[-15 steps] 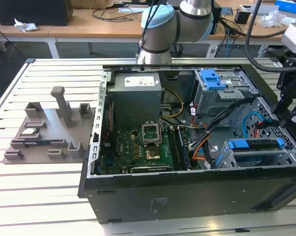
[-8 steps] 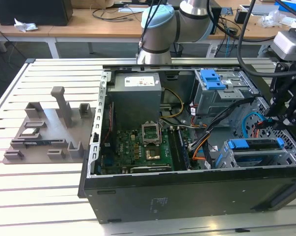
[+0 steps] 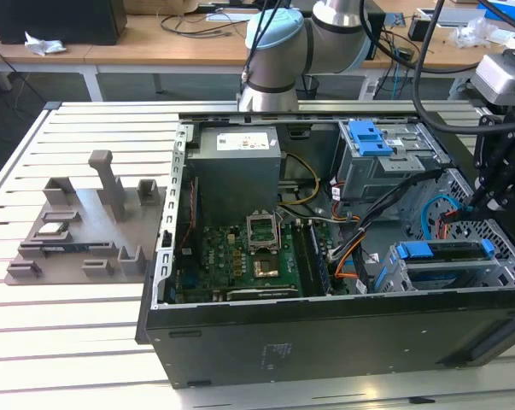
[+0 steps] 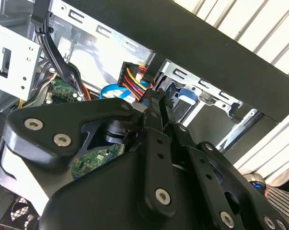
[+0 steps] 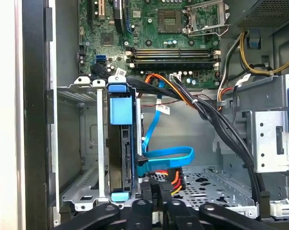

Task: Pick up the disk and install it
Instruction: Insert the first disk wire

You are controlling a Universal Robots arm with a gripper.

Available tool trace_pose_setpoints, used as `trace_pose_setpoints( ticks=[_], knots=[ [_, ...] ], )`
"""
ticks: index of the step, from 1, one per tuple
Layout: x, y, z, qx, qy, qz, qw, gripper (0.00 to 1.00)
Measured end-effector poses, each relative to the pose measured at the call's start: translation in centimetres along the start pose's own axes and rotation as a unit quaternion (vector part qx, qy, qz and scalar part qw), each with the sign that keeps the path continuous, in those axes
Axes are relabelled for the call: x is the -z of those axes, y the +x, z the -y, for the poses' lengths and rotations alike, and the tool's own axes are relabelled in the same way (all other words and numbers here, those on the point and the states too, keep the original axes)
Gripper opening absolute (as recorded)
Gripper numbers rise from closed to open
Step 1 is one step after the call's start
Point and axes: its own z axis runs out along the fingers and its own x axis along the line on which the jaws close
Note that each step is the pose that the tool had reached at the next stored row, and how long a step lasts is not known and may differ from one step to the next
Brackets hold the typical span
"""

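The disk (image 5: 126, 160) stands on edge in a slot of the metal drive cage (image 5: 82, 143), its blue bracket (image 5: 120, 111) on top. In the exterior view the disk (image 3: 445, 254) lies in the cage at the case's right end. My gripper (image 5: 155, 194) hangs just beside the disk's connector end, over a plug with red, yellow and orange wires (image 5: 173, 179). A flat blue data cable (image 5: 166, 155) loops from the disk's edge. The black fingers (image 4: 156, 108) are slightly open, tips close to the coloured-wire plug (image 4: 134, 79). In the exterior view the gripper (image 3: 473, 207) sits above the cage.
The open computer case (image 3: 325, 333) lies on a slatted table. Inside it are the motherboard (image 3: 240, 256), a grey power-supply box (image 3: 236, 166) and a second cage with a blue latch (image 3: 370, 137). Black cable bundles (image 5: 216, 120) cross near the gripper. A grey fixture plate (image 3: 78, 231) sits at the exterior view's left.
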Motion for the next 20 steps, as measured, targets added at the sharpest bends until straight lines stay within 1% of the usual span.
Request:
trace_pose_setpoints(
  ticks=[1, 4, 6, 7, 12, 16, 20],
  knots=[
    [0.01, 0.00, 0.00, 0.000, 0.0000, -0.0006, 1.0000, 0.17],
    [0.00, 0.00, 0.00, 0.000, 0.0001, -0.0017, 1.0000, 0.17],
    [0.00, 0.04, -0.04, 0.000, 0.0001, -0.0017, 1.0000, 0.17],
    [0.01, 0.15, -0.10, 0.000, 0.0001, -0.0018, 1.0000, 0.17],
    [-0.07, 1.18, -0.48, 0.000, 0.0001, -0.0017, 1.0000, 0.17],
    [-0.25, 1.45, -0.56, 0.000, 0.0000, -0.0016, 1.0000, 0.17],
    [-0.38, 1.55, -0.60, 0.000, 0.0001, -0.0019, 1.0000, 0.17]
  ],
)
